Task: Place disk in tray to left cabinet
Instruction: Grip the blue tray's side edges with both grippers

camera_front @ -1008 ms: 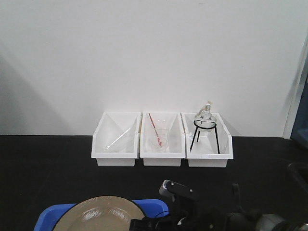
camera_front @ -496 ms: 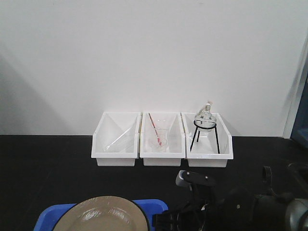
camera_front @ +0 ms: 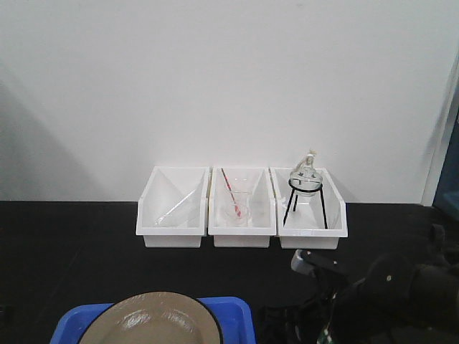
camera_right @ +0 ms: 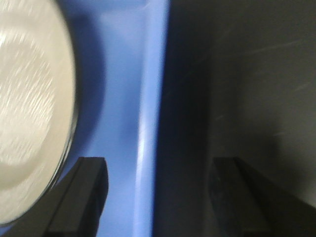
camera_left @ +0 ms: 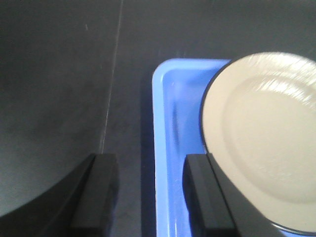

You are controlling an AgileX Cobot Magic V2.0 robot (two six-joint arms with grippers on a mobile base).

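The disk (camera_left: 261, 138) lies in the tray (camera_left: 168, 123), which rests on the black bench (camera_left: 59, 74). The left gripper (camera_left: 150, 195) holds its fingers (camera_left: 101, 192) apart, one outside the tray's left rim and one inside it, just beside the disk. The right gripper (camera_right: 158, 197) straddles the opposite rim the same way, fingers apart. This placement suits a two-arm lift by the rims, which would keep the tray level and the disk seated. Neither gripper clamps the rim yet. The cabinet is not in view.

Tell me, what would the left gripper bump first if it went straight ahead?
Probably the tray rim: the left gripper has its jaws open astride it, one beside the disk. Depth is unclear.
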